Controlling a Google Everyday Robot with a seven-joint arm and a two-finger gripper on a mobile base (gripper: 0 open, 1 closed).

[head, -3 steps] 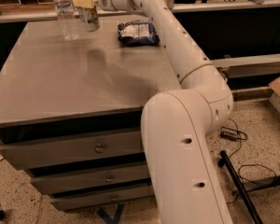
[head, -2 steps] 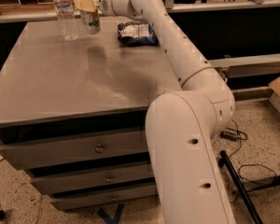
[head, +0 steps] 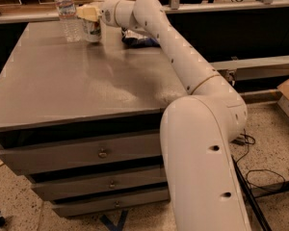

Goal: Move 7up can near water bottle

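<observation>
The 7up can [head: 92, 31] stands upright at the far left of the grey table top [head: 86, 85], just right of the clear water bottle [head: 67, 14] with its white cap, almost touching it. My gripper [head: 88, 13], with cream-coloured fingers, reaches in from the right on the long white arm [head: 173, 42]. It sits over the can's top and is opening to let it go. The can's bottom is at or just above the table surface.
A blue-white snack bag [head: 138, 39] lies behind the arm at the table's far side, partly hidden. The table is a cabinet with drawers [head: 101, 153]. A dark wall and rail run behind it. Cables [head: 260, 177] lie on the floor at right.
The gripper and the can have come down together beside the water bottle. The bottle and the snack bag have not moved.
</observation>
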